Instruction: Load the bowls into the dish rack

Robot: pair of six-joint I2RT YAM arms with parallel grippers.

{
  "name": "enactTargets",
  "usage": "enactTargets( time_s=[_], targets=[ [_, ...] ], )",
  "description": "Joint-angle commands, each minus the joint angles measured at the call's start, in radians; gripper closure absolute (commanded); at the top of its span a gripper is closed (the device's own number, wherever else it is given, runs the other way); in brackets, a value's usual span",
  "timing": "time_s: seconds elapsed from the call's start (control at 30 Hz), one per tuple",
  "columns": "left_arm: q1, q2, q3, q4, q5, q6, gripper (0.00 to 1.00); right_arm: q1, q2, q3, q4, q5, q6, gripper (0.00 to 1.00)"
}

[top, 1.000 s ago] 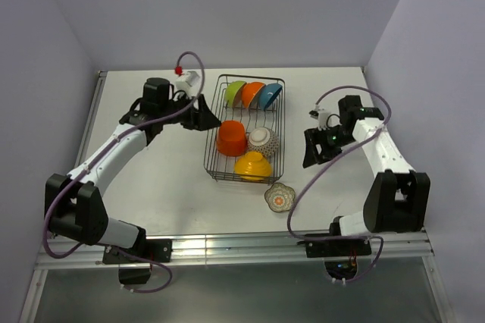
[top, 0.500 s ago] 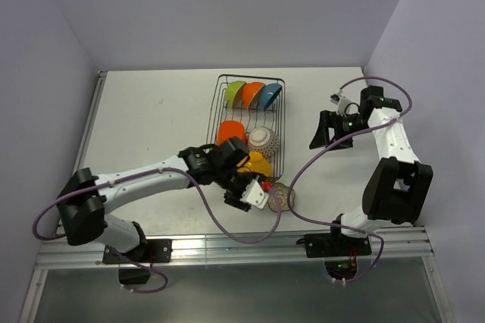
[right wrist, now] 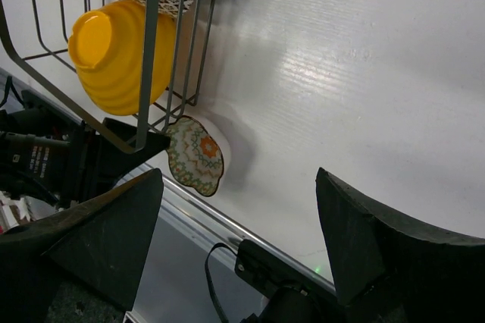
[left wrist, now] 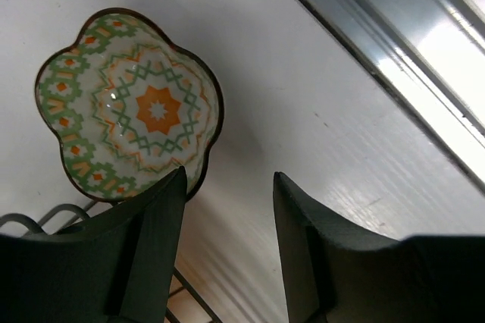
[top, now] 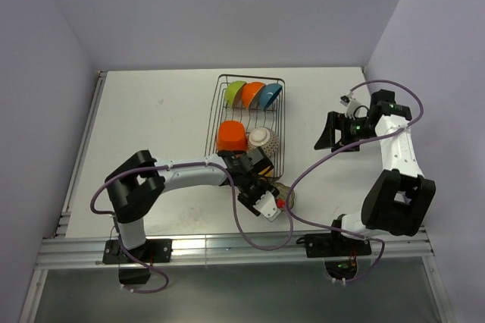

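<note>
The dark wire dish rack (top: pixel 251 76) stands mid-table. It holds a yellow-green bowl (top: pixel 234 92), an orange bowl (top: pixel 251 94) and a blue bowl (top: pixel 269 95) on edge at the back. An upturned red-orange bowl (top: pixel 231 137) and a patterned bowl (top: pixel 261 139) sit nearer. The yellow bowl (right wrist: pixel 117 46) shows in the right wrist view. The scalloped floral bowl (left wrist: pixel 129 114) sits on the table by the rack's near right corner. My left gripper (left wrist: pixel 229 175) is open just above it, one finger over its rim. My right gripper (top: pixel 333 132) is open and empty, right of the rack.
My left arm (top: pixel 189 175) stretches along the rack's near side, hiding its front edge from above. The metal rail (top: pixel 227 243) runs along the table's near edge, close in front of the floral bowl (right wrist: pixel 195 156). Purple cables loop off both arms.
My left arm has swung from the rack's far left side round to its near right corner, over the floral bowl. My right arm has drawn back and to the right.
</note>
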Motion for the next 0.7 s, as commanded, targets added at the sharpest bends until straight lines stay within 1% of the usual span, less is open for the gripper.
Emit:
enactTargets(
  time_s=[0.0,0.2,0.3,0.4,0.43,0.5,0.53,0.6,0.63,0.67],
  targets=[
    [-0.019,0.020,0.021,0.060,-0.014,0.071,0.46,-0.016,-0.044,-0.026,-0.027,-0.022,-0.007,0.11],
    [-0.031,0.056,0.046,0.064,-0.006,0.072,0.47,-0.027,-0.050,-0.022,-0.034,-0.020,-0.021,0.11],
    [-0.034,0.076,0.053,0.080,-0.008,0.076,0.51,-0.030,-0.047,-0.017,-0.044,-0.020,-0.027,0.11],
    [-0.040,0.094,0.058,0.105,-0.023,0.066,0.60,-0.033,-0.047,-0.006,-0.050,-0.020,-0.030,0.11],
    [-0.045,0.093,0.055,0.132,-0.029,0.050,0.69,-0.036,-0.052,-0.005,-0.051,-0.022,-0.031,0.11],
    [-0.057,0.076,0.029,0.163,-0.035,0.043,0.76,-0.045,-0.072,0.003,-0.047,-0.032,-0.027,0.11],
    [-0.062,0.050,0.015,0.180,-0.035,0.034,0.82,-0.051,-0.079,0.009,-0.045,-0.040,-0.027,0.11],
    [-0.068,0.028,-0.008,0.223,-0.023,0.030,0.89,-0.074,-0.089,0.030,-0.045,-0.052,-0.021,0.11],
    [-0.068,0.013,-0.011,0.234,-0.018,0.019,0.97,-0.083,-0.092,0.040,-0.045,-0.060,-0.018,0.10],
    [-0.068,0.007,-0.007,0.242,0.000,0.011,1.00,-0.103,-0.089,0.052,-0.045,-0.087,-0.014,0.10]
  ],
)
